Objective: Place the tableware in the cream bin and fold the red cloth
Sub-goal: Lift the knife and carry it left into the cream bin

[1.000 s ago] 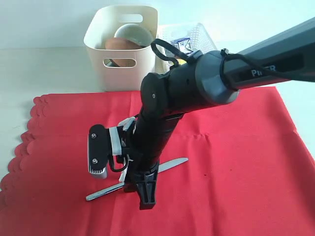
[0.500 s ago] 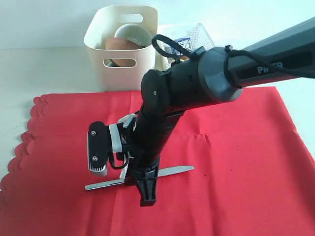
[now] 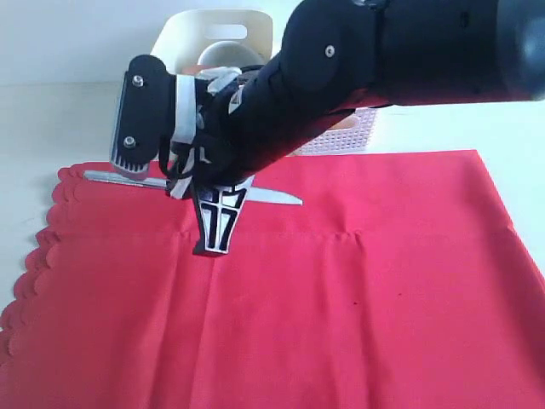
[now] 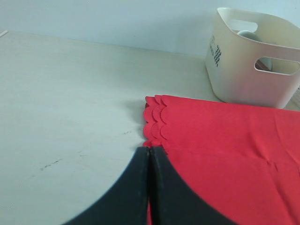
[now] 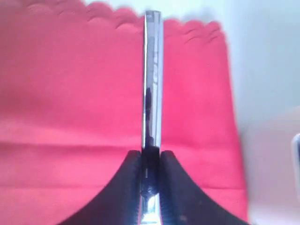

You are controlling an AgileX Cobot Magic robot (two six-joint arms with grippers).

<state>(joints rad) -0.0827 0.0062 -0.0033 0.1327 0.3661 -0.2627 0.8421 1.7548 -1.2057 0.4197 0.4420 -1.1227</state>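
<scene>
Steel knife (image 5: 152, 70) is clamped in right tool (image 5: 151, 157); left tool (image 4: 149, 154) is pressed together.

Table (image 4: 65, 103) beneath red cloth (image 3: 383, 298), cream bin (image 4: 234, 70)

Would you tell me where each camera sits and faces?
Exterior: off the robot, facing across the red cloth to the cream bin; shows right end effector gripping steel knife.
Left wrist: over shut left end effector toward cloth corner and bin.
Right wrist: between its fingers, along the knife onto cloth.
Shared: all three see the cloth.
</scene>
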